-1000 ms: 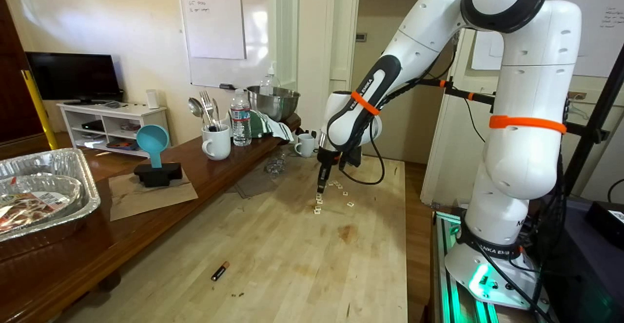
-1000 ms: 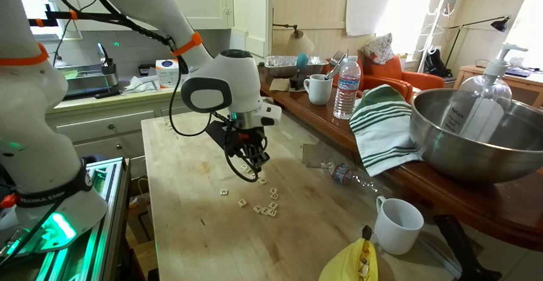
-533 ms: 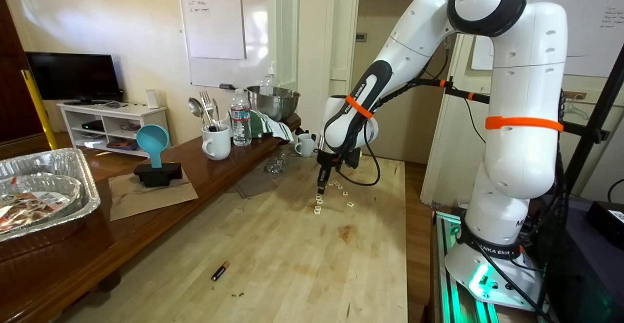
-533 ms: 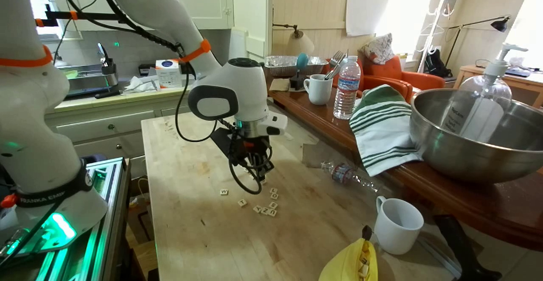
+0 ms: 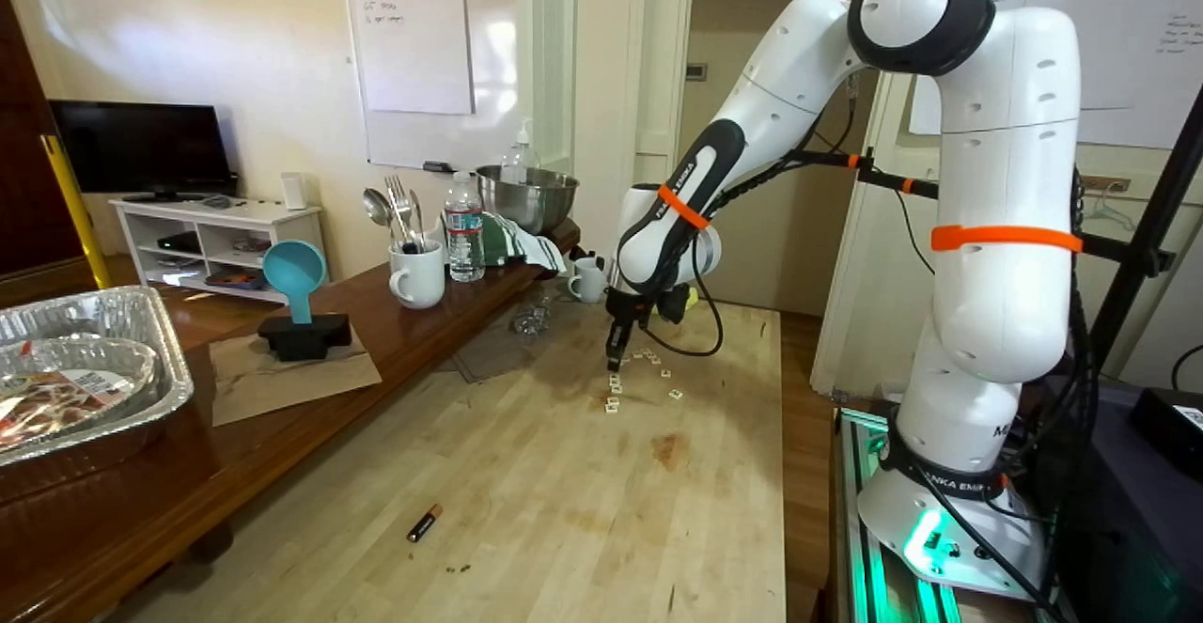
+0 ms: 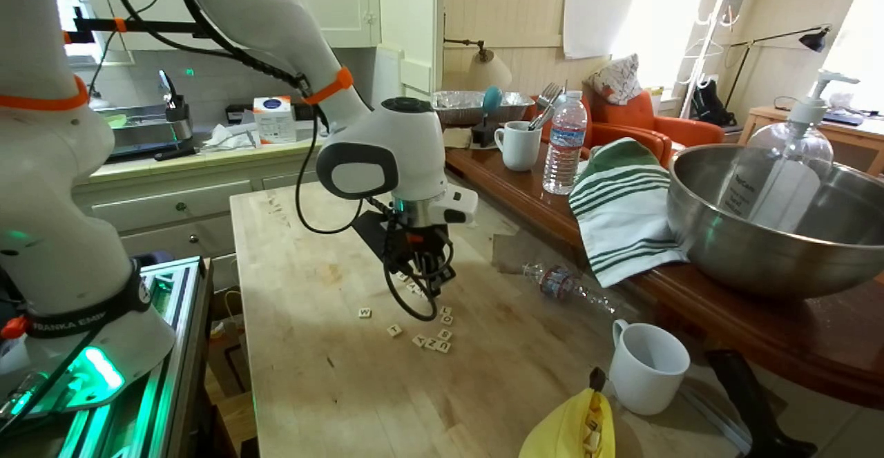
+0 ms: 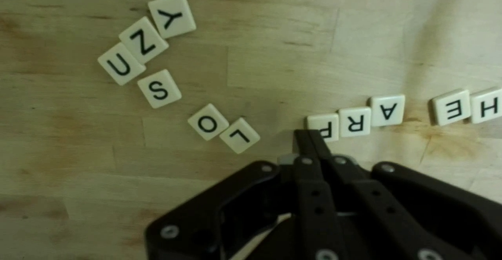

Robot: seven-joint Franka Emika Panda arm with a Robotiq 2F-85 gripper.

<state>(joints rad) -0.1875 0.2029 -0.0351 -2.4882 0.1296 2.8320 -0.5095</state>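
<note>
Wrist view: black two-finger gripper [image 7: 310, 133], tips pressed together, partly covering the square, cream, plastic-looking P tile [image 7: 324, 122]; contact not determinable. Tile flat, black capital inverted, touching matching R tile [image 7: 354, 122]. In an exterior view: gripper points down; tiles lie on pale wooden tabletop [image 5: 564, 510]. In an exterior view: yellow fabric pouch [image 6: 563, 430] near white ceramic mug [image 6: 649, 368].

Clearance and obstructions
In the wrist view, a strip of tabletop [image 7: 274, 95] separates the L tile [image 7: 239, 135] from the P tile [image 7: 322, 121]; the gripper [image 7: 307, 132], fingers together, covers part of the latter. A narrower gap divides the A tile [image 7: 387, 110] from the E tile [image 7: 451, 107]. In an exterior view, open tabletop extends from the letter tiles [image 5: 612, 406] to the battery [image 5: 425, 522], bounded by the raised counter [image 5: 414, 350]. Counter-side obstructions: lying bottle [image 6: 563, 285], white mug [image 6: 648, 368], yellow pouch [image 6: 566, 427].
</note>
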